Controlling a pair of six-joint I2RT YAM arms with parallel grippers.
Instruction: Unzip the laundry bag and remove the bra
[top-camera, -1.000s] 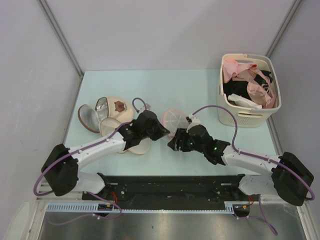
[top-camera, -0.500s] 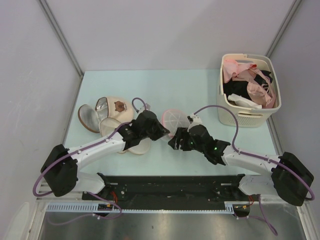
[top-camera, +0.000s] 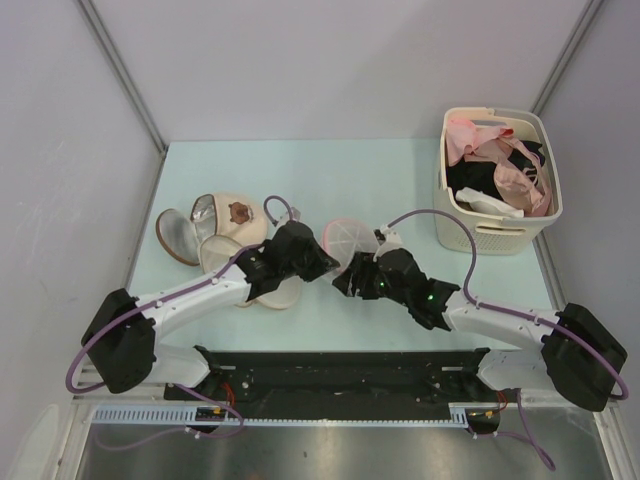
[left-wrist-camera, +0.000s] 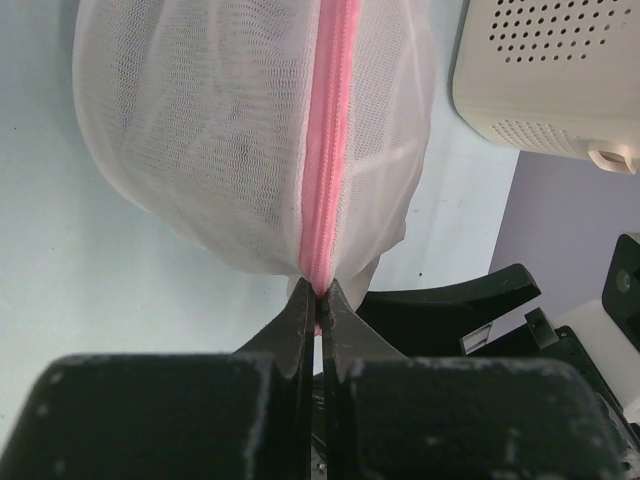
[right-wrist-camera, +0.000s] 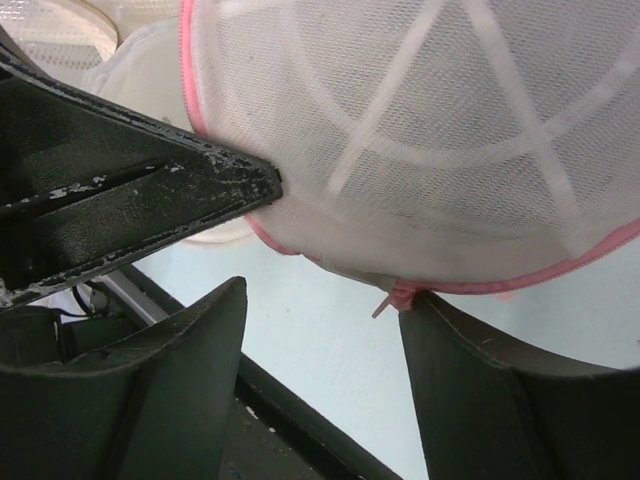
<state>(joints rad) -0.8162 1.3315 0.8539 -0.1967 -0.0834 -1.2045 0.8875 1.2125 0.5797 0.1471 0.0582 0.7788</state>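
Observation:
The laundry bag (top-camera: 349, 238), round white mesh with a pink zip rim, stands on edge between my two grippers at the table's middle. My left gripper (left-wrist-camera: 318, 296) is shut on the pink zip rim (left-wrist-camera: 330, 140) at the bag's lower edge. The same gripper (top-camera: 322, 262) touches the bag's left side in the top view. In the right wrist view the bag (right-wrist-camera: 420, 120) shows its white star ribs. Just under it my right gripper (right-wrist-camera: 320, 312) stands open, and its right finger (right-wrist-camera: 470, 370) touches a small pink zip tab (right-wrist-camera: 396, 298). No bra can be made out inside the bag.
A cream slotted basket (top-camera: 500, 228) holding pink and black garments stands at the back right, and is also seen in the left wrist view as a basket (left-wrist-camera: 550, 70). Beige padded cups and another mesh bag (top-camera: 215, 228) lie at the left, under my left arm.
My right gripper has barely moved, still close under the bag. The left gripper keeps its hold on the zip rim.

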